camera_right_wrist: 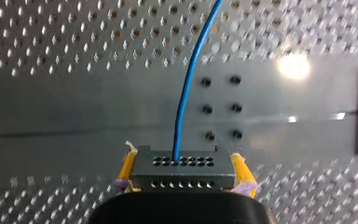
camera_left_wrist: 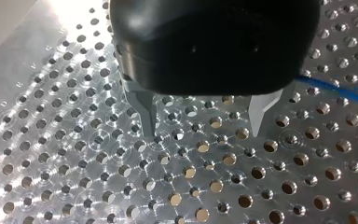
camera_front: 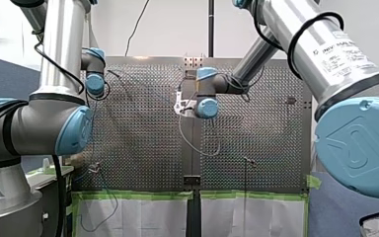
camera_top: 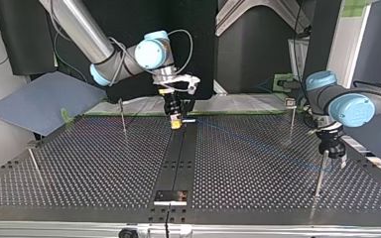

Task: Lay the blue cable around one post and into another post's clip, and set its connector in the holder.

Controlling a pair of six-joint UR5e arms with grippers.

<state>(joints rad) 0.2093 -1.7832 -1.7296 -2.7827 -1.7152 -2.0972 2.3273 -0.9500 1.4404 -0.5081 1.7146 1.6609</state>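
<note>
Tabletop of perforated metal filled the work area, with a dark strip running down its middle. My right arm came in at the top view's left and reached to that strip. My left arm came in at the top view's right and stayed over that side.

Thin upright posts stood on the plate. One post with a clip on its top was at the top view's right. A nearer post stood just beside my left gripper. Two further posts stood at that view's left. A black plate lay on the strip near the top view's front edge, well apart from both grippers; what it held was too small to tell.

My right gripper hung low over the strip, its yellow pads pinching the grey connector from both sides. My left gripper's metal fingers were spread wide with only bare table between them.

The blue cable rose out of the connector ahead of my right gripper. In the top view it ran low over the table toward the nearer post, and it passed just beside my left gripper's fingers. Whether it wrapped that post or sat in the clip could not be told.
</note>
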